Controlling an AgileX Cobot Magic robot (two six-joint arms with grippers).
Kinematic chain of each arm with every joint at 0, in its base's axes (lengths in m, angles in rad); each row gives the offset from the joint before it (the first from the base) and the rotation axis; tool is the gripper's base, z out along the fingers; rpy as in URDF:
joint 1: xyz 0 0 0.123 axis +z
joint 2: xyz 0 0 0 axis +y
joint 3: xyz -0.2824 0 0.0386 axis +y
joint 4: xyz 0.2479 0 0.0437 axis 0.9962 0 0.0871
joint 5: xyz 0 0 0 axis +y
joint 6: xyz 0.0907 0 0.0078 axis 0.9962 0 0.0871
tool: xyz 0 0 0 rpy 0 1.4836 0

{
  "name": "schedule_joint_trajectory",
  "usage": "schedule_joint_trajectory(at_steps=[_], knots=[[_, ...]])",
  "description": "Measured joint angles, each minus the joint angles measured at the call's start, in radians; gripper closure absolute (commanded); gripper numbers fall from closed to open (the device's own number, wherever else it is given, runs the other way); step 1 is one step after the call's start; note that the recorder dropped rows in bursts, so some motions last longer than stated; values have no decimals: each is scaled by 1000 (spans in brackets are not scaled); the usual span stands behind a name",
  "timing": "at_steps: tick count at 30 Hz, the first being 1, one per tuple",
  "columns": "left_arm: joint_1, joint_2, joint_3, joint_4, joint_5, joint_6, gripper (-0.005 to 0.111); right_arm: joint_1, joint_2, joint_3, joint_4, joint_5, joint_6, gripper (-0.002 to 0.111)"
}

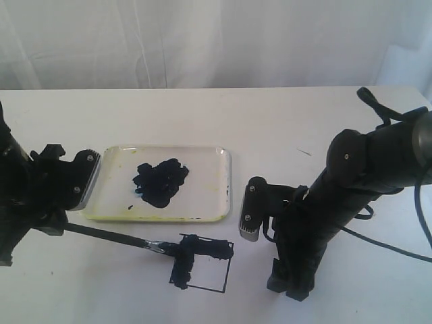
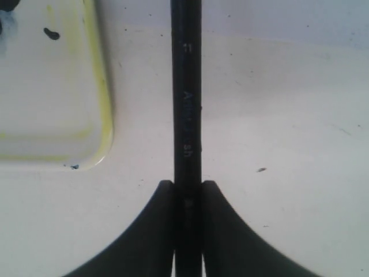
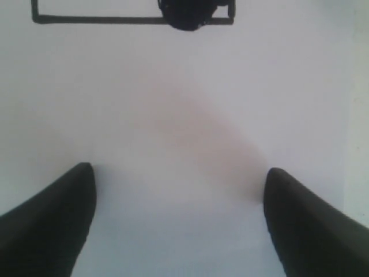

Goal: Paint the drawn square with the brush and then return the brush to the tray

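The brush (image 1: 108,235) lies slanted low over the white table, its black handle running from my left gripper (image 1: 59,225) to a silver ferrule (image 1: 156,246). Its stained tip reaches the upper left corner of the drawn square (image 1: 209,270). That square has black daubs along its top edge and left side, and white inside. In the left wrist view my left gripper (image 2: 187,186) is shut on the brush (image 2: 186,104), beside a corner of the tray (image 2: 106,115). The tray (image 1: 209,169), behind the square, holds a black paint blot (image 1: 160,181). My right gripper (image 3: 180,170) is open and holds nothing, near the drawn square (image 3: 115,20).
My right arm (image 1: 324,216) stands on the table just right of the square, with its gripper (image 1: 287,285) pointing down. A black cable (image 1: 388,244) trails off to the right. A white curtain (image 1: 216,40) hangs behind the table.
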Motion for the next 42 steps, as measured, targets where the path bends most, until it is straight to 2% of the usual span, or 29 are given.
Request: schedule_joint_trajectory(at_steps=[15,25,34,42], knots=[[0,0,-3,-19,-22,-25,107,0,0,0,0,0,0,34],[0,0,-17,-124,21,22,107,0,0,0,0,0,0,34],[-82,0,-17,-138,21,-13,107,0,0,0,0,0,0,34],[-88,0,-49,-136,27,-57,107,0,0,0,0,0,0,34]])
